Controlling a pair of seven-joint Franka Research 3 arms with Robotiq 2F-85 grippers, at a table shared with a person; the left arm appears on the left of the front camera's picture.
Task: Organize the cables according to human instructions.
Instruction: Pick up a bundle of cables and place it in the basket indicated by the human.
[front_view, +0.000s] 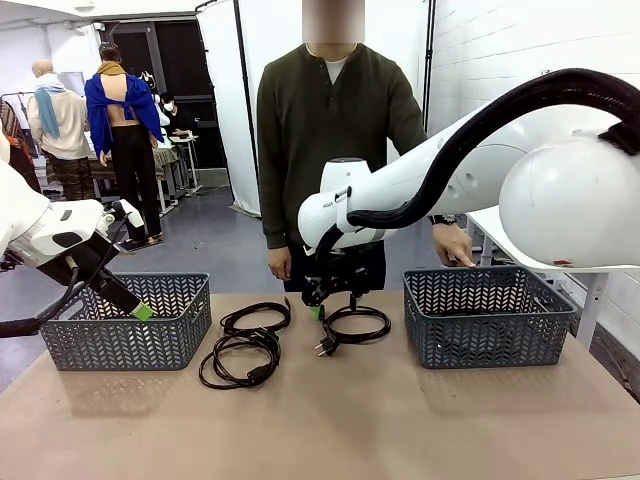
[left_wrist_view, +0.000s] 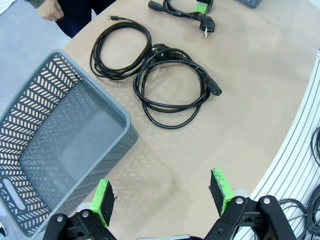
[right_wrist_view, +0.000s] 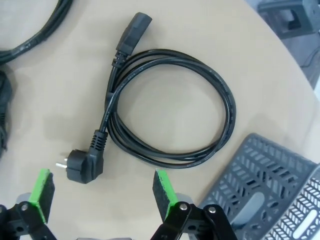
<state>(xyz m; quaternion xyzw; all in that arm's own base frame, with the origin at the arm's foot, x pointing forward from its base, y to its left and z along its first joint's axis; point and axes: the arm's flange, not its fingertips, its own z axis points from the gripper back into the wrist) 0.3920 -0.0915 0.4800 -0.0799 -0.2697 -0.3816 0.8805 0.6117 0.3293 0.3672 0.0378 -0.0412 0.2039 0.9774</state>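
Lying just ahead of the spread right fingers (right_wrist_view: 162, 189), between them, is the plug (right_wrist_view: 86, 164) of a coiled cable (right_wrist_view: 227, 107).

Holds left gripper (left_wrist_view: 162, 194), jaws spread wide, above the left end of the table (front_view: 420, 430). Points right gripper (right_wrist_view: 102, 186), jaws likewise apart, down over the table's middle.

Front view: R arm (front_view: 400, 190) covers waist of person (front_view: 330, 110); R gripper (front_view: 333, 305) hides far side of ctr coil (front_view: 352, 340). R wrist view: cables (right_wrist_view: 35, 36) upper left and basket (right_wrist_view: 265, 165) lower right cut by frame edges. L wrist view: coil (left_wrist_view: 206, 24) cut at top edge.
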